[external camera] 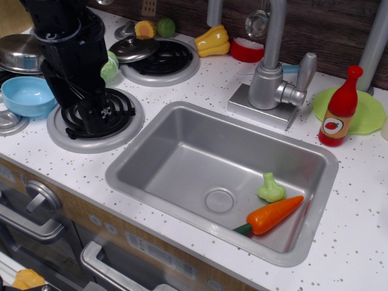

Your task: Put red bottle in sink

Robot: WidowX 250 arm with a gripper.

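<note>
1 red bottle [341, 109] stands well apart from the claw [97, 115].

The sink [182, 151] is wide open; only a carrot [273, 215] and green veggie [271, 188] sit at five o'clock; the tap [273, 73] stands at twelve.

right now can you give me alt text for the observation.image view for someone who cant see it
A red ketchup bottle stands upright on the white speckled counter, right of the faucet and beyond the far right corner of the silver sink, which holds an orange carrot and a small pale green vegetable. The black robot arm hangs over the front stove burner at left, far from the bottle.
</note>
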